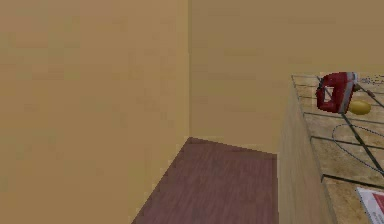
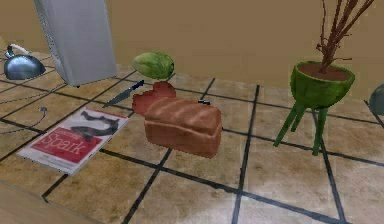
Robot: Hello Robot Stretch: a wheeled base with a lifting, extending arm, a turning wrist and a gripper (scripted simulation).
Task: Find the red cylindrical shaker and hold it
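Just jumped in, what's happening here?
The robot faces a wall corner, with a tiled counter on its arm side. On it are a loaf, a magazine, a knife and a potted plant. A small red thing sits just behind the loaf; it may be the shaker, but I can't tell.

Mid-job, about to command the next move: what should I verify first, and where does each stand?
1. Shaker identified: cannot tell; red lump behind the bread loaf, shape unclear.
2. Second candidate: cannot tell; red-and-white thing on the counter.
3. Floor ahead free: ok, bare dark floor.
4. Room to drive forward: probably not ok; wall corner ahead.
5. Space around red lump: not ok; knife, green ball nearby.
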